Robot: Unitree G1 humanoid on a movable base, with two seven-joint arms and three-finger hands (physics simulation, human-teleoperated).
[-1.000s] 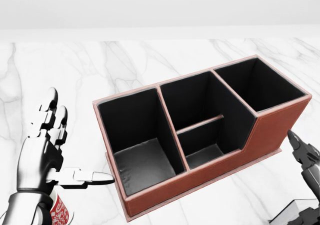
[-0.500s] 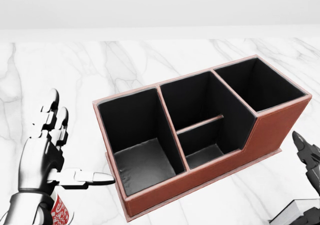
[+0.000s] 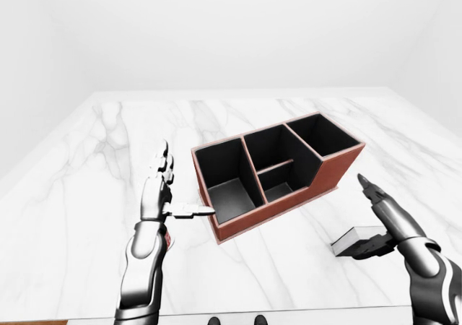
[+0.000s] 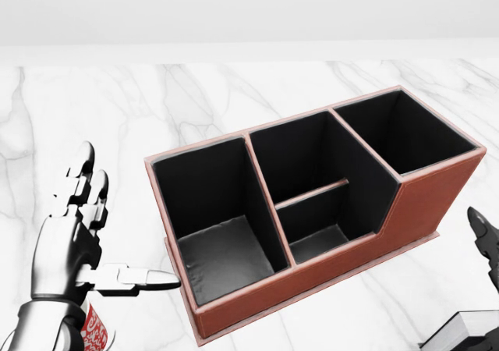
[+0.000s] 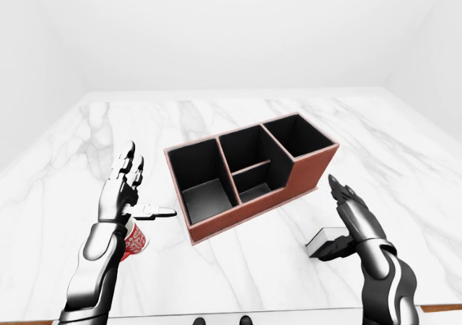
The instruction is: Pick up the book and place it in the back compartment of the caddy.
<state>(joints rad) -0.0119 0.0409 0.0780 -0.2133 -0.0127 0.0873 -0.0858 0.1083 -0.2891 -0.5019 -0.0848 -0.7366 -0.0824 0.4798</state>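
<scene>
Lying flat at lower right of the left-eye view, book (image 3: 355, 241), long axis left-right, just under the right hand (image 3: 386, 220), fingers spread, not yet clasping it. Caddy (image 3: 278, 173) mid-frame, up-left of it. Left hand (image 3: 160, 193), splayed, empty, farther off; cup (image 5: 133, 240) beneath.

Head view looking steeply down and close on the caddy (image 4: 312, 203), cropping both hands at its lower corners, left-eye and right-eye views set farther out, facing across the whole marble table (image 3: 79, 188) toward a white wall, all three sharing caddy and tabletop
</scene>
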